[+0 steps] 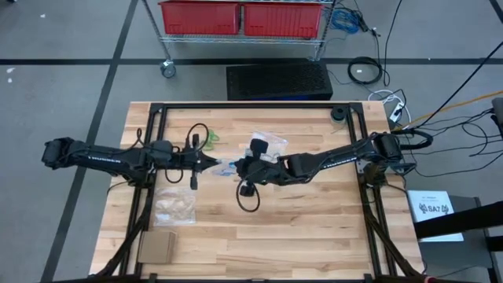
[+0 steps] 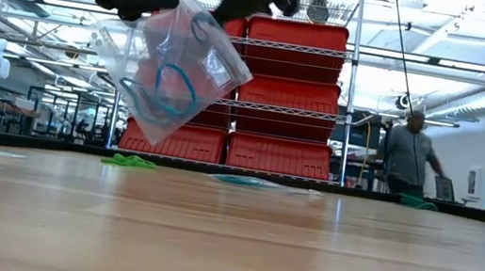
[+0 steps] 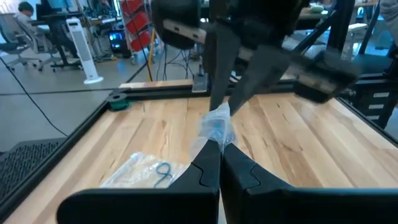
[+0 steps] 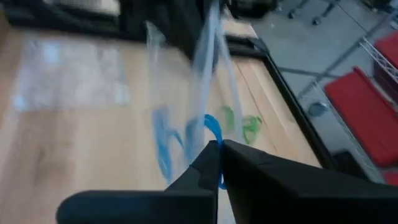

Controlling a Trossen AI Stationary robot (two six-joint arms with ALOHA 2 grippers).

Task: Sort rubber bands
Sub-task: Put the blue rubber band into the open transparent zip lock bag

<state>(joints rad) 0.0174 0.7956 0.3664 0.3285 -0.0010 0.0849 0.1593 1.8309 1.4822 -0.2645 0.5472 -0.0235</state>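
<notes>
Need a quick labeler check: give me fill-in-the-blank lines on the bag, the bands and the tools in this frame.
1. The clear bag is held ___ the table by both tools.
2. The rubber bands in the bag are ___ in colour.
3. The loose bands lying on the table are ___ in colour.
4. The left tool and the right tool are each ___ on the bag.

Missing words: above; blue; green; shut

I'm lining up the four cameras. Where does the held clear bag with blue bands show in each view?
High: bag mid-table, between both grippers.
Low: upper left, hanging above table.
Left wrist: centre.
Right wrist: centre.
Shared landmark: green bands; hidden in left wrist.
</notes>
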